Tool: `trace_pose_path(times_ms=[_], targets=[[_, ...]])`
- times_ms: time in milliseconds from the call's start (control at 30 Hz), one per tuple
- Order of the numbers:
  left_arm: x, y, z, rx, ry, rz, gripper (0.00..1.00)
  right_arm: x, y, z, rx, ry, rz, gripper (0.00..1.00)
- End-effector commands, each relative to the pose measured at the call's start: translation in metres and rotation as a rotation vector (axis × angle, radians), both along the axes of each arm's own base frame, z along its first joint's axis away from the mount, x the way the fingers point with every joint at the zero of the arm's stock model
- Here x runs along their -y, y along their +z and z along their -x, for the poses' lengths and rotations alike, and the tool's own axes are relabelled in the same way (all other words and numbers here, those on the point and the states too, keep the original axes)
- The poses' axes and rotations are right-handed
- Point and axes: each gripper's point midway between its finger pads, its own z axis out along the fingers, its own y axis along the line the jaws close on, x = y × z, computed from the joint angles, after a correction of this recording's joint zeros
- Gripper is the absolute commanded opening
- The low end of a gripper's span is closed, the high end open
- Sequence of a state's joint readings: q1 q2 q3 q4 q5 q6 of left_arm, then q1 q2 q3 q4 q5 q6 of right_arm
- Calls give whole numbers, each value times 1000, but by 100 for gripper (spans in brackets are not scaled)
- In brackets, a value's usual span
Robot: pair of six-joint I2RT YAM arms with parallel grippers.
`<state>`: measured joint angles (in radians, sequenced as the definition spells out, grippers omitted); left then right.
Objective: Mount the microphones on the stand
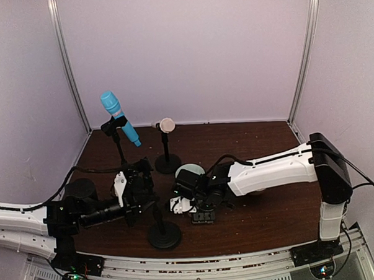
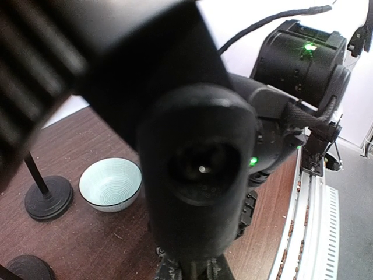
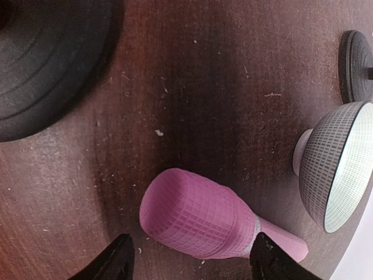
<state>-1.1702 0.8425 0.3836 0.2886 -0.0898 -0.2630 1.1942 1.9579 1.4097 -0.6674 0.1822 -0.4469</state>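
The sky-blue microphone (image 1: 119, 118) sits clipped in the back-left stand (image 1: 117, 140). Beside it, the cream microphone (image 1: 166, 125) rests on a second stand (image 1: 167, 154). On the table lies the pink microphone (image 3: 198, 216), its head between the fingertips (image 3: 119, 258) of my open right gripper (image 3: 192, 256); the jaws straddle it without touching. The top view hides it under the right gripper (image 1: 189, 200). My left gripper (image 1: 144, 191) is shut on the black clip (image 2: 201, 175) of the front stand (image 1: 164, 234), and that clip fills the left wrist view above the left gripper (image 2: 195, 271).
A pale blue-green bowl (image 1: 189, 171) (image 2: 111, 184) (image 3: 338, 163) stands just behind the right gripper, close to the pink microphone's handle. Round black stand bases (image 3: 46, 58) (image 3: 355, 64) (image 2: 49, 198) flank the work spot. White walls enclose the table on three sides.
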Motion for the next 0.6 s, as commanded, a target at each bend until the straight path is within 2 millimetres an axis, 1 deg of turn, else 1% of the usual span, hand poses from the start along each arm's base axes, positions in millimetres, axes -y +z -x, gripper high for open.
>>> trace_pose_path(times_ms=[0,67,167,300,467,567], targets=[[1,22,-2,21,3,99,0,4,-5,-9,-11,17,35,69],[3,23,-1,17,-6,103,0,6,-11,-12,-7,21,60,67],[4,23,0,15,-15,110,0,9,-20,-16,-7,28,94,60],[7,24,1,10,-25,116,0,8,-25,-23,11,31,109,53],[8,24,3,8,-37,117,0,5,-21,-22,18,29,94,44],[7,24,2,8,-32,114,0,1,-15,-18,25,39,71,41]])
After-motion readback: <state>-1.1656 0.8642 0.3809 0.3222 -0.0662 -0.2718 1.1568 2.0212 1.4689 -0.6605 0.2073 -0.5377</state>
